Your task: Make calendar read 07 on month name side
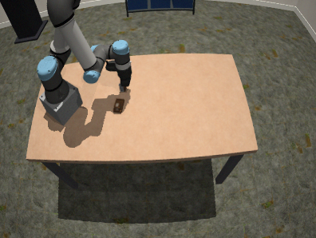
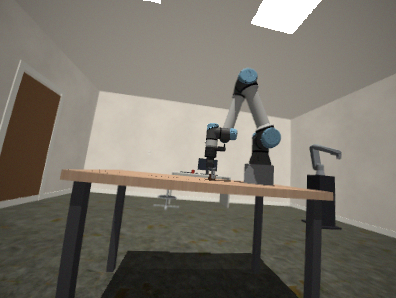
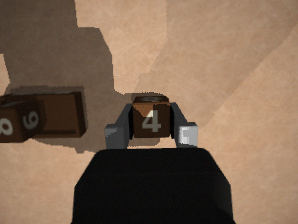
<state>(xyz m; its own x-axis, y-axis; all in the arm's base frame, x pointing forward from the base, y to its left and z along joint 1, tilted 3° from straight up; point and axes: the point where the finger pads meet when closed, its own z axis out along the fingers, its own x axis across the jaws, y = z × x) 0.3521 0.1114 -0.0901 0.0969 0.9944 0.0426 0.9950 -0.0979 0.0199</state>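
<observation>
- Now gripper (image 3: 152, 131) clamped on cube (image 3: 151, 120), "4" face toward wrist cam.
- Tray (image 3: 59, 115) off to left w/ other cube (image 3: 17, 121) in it, showing 8 & 6.

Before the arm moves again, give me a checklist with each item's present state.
1. Gripper shut on the cube showing 4: ok.
2. Held cube outside the tray: ok, the tray's right half looks vacant.
3. Other cube in the tray's left half: ok; it shows 8 and 6 or 9.
4. Tray flat on the table: ok.
5. Date reads 07: not ok.
6. Which face must turn up: cannot tell.
</observation>
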